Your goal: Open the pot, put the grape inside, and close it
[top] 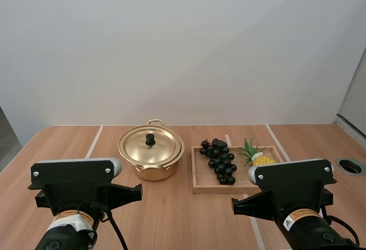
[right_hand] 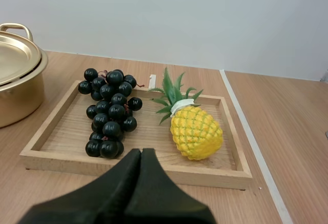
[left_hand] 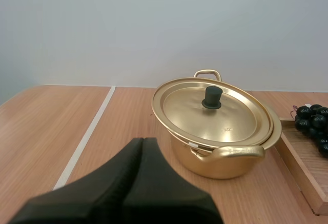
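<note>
The left gripper [left_hand: 143, 140] is sitting closed, its two black fingers lying together as one dark wedge and holding nothing. It is hanging over the light-brown wooden tabletop [top: 171, 221], with a stretch of bare wood lying between it and the round golden metal pot [left_hand: 221, 163]. The pot is standing upright near the middle of the tabletop, and its golden lid [left_hand: 205, 119] is resting on top, with the black knob [left_hand: 211, 97] pointing up.

The right gripper [right_hand: 141, 151] is likewise pressed shut and gripping nothing. It is hovering just in front of the near rim of a shallow rectangular wooden tray [right_hand: 77, 161], which is lying just beside the pot on its right. Inside the tray, the bunch of dark, nearly black grapes [right_hand: 108, 114] is lying in the half nearer the pot. A small yellow pineapple with green leaves [right_hand: 196, 131] is lying beside the grapes in the tray's other half, and the two are not touching.
</note>
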